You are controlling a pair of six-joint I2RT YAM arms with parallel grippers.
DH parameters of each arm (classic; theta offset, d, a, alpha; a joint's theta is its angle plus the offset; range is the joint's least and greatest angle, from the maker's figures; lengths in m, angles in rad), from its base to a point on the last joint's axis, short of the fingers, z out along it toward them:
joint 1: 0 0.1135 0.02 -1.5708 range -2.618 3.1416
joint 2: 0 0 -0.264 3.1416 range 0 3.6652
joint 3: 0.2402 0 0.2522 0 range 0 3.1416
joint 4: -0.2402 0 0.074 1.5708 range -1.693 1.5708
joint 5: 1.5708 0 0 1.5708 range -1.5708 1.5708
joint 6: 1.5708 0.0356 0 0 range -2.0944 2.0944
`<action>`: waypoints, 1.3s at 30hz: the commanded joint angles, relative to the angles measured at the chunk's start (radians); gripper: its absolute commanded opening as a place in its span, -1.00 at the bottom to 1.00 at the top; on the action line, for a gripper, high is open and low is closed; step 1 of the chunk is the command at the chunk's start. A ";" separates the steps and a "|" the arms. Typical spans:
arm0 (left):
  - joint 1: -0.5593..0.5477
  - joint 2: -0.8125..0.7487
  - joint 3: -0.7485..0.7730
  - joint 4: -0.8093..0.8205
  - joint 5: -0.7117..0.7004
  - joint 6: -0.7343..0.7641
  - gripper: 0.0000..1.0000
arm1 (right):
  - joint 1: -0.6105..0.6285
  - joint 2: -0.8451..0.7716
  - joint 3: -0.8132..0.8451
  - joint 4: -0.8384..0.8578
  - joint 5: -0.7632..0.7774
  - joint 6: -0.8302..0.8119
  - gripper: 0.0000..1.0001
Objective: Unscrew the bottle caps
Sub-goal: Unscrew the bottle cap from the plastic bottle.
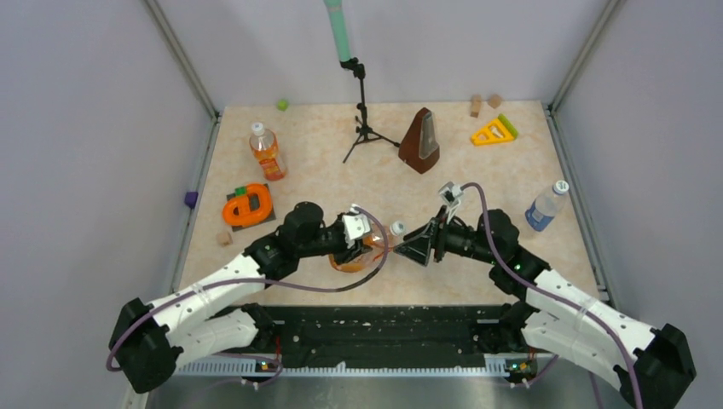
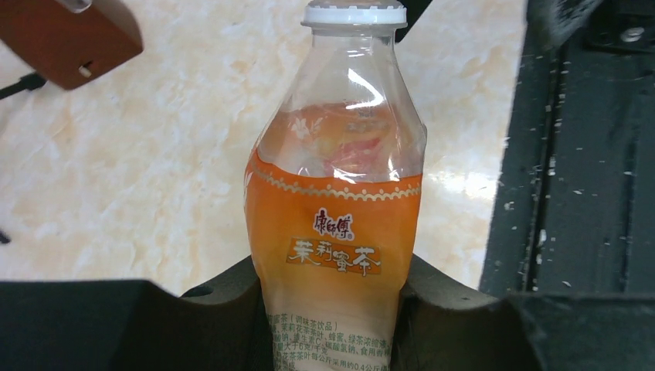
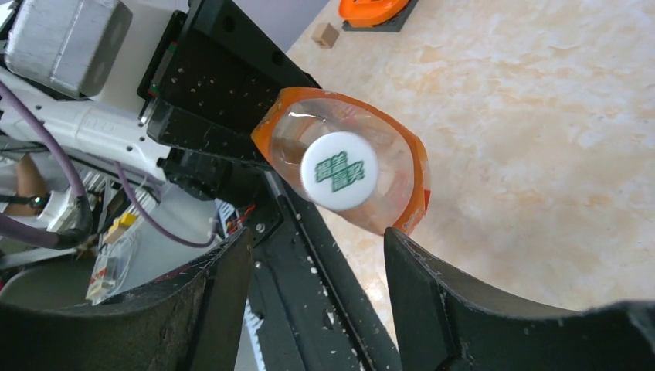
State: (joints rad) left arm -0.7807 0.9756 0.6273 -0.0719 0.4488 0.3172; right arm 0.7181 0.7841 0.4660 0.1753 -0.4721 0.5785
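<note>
- Right wrist view: the right pincer (image 3: 318, 236) has its two black jaws standing apart, with nothing between them.
- Just past the jaw tips, a white cap (image 3: 338, 171) with green print faces the camera head-on. It sits roughly centred on the gap, and neither jaw touches it.
- Behind the cap, the squat orange bottle (image 3: 402, 185) runs straight away from the camera. Its long axis therefore lines up with the right pincer's reach.
- Left wrist view: the left pincer (image 2: 332, 274) is clamped on the lower body of this bottle. The neck and cap point away from that pincer, over the pale table (image 3: 541, 116).
- Top external view: both pincers meet near the middle of the table's near edge. The bottle is tipped over with its cap end toward the right arm, so the cap lies between the two pincers, nearer the right one. Whether the bottle rests on the table I cannot tell.
- Judgement: the coming move looks like a short, straight advance of the right pincer along the bottle's axis. The jaws would then close on the cap and twist.
- Farther back at the right edge, a clear bottle (image 1: 541, 207) has its cap on, well apart from both pincers.
- Farthest, at the left, a slim bottle (image 1: 267, 152) of orange liquid also has its cap on.
</note>
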 commanded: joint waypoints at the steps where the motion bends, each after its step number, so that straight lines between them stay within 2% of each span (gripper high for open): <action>1: -0.019 0.008 0.030 0.022 -0.180 0.013 -1.00 | 0.006 -0.030 0.062 -0.027 0.113 0.043 0.25; 5: -0.064 -0.020 0.026 0.058 -0.263 0.054 -1.00 | 0.006 -0.032 0.112 -0.099 0.158 0.039 0.25; 9: -0.098 -0.051 -0.022 0.151 -0.297 0.115 -1.00 | 0.006 -0.057 0.091 0.003 0.202 0.129 0.25; 17: -0.136 -0.033 -0.007 0.115 -0.364 0.164 -1.00 | 0.005 0.016 0.129 -0.009 0.282 0.221 0.13; 22: -0.144 -0.037 0.005 0.089 -0.385 0.164 -1.00 | 0.004 0.078 0.106 0.116 0.227 0.274 -0.03; 28: -0.149 -0.058 -0.007 0.080 -0.399 0.160 -1.00 | 0.003 0.138 0.130 0.089 0.198 0.267 -0.44; 32: -0.149 -0.055 0.002 0.076 -0.432 0.114 -1.00 | 0.003 0.130 0.136 0.060 0.187 0.222 -0.54; 36: -0.149 -0.029 0.050 -0.011 -0.430 0.042 -1.00 | 0.003 0.108 0.129 0.057 0.133 0.162 -0.59; 39: -0.145 -0.016 0.086 -0.058 -0.317 0.005 -1.00 | 0.003 0.090 0.114 0.127 0.005 0.140 -0.59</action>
State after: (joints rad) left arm -0.9302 0.9474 0.6338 -0.1070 0.0509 0.4076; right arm 0.7170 0.9146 0.5465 0.2237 -0.2996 0.7765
